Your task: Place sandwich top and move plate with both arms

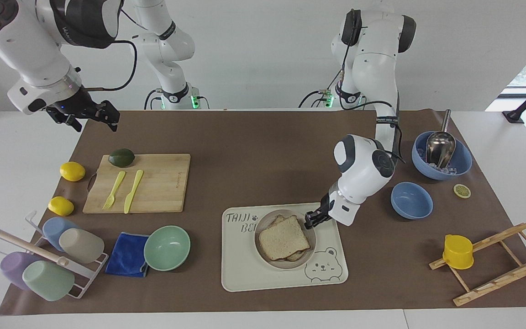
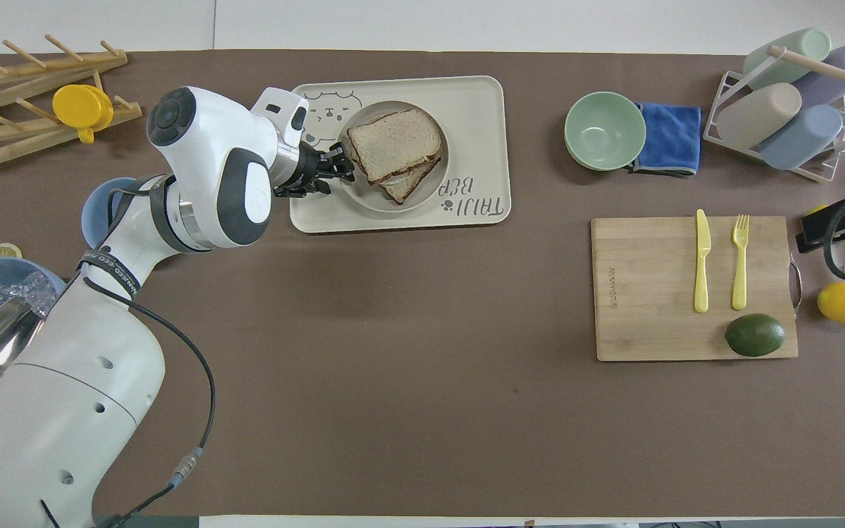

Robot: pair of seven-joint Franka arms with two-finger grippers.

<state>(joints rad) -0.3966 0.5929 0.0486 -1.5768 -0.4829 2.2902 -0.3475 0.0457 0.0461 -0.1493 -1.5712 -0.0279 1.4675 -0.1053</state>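
Letting go of the plate (image 1: pixel 263 243) rim at lower centre on the bear tray (image 1: pixel 244 274), left gripper (image 1: pixel 312 219) is opening while right gripper (image 1: pixel 90 115) waits upper left, fingers unreadable; a tilt could slide the sandwich top (image 1: pixel 284 237) off.

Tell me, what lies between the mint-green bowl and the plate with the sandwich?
Only the rim and floor of the cream bear tray and a strip of brown table cover separate the green bowl from the plate, as the overhead view shows.
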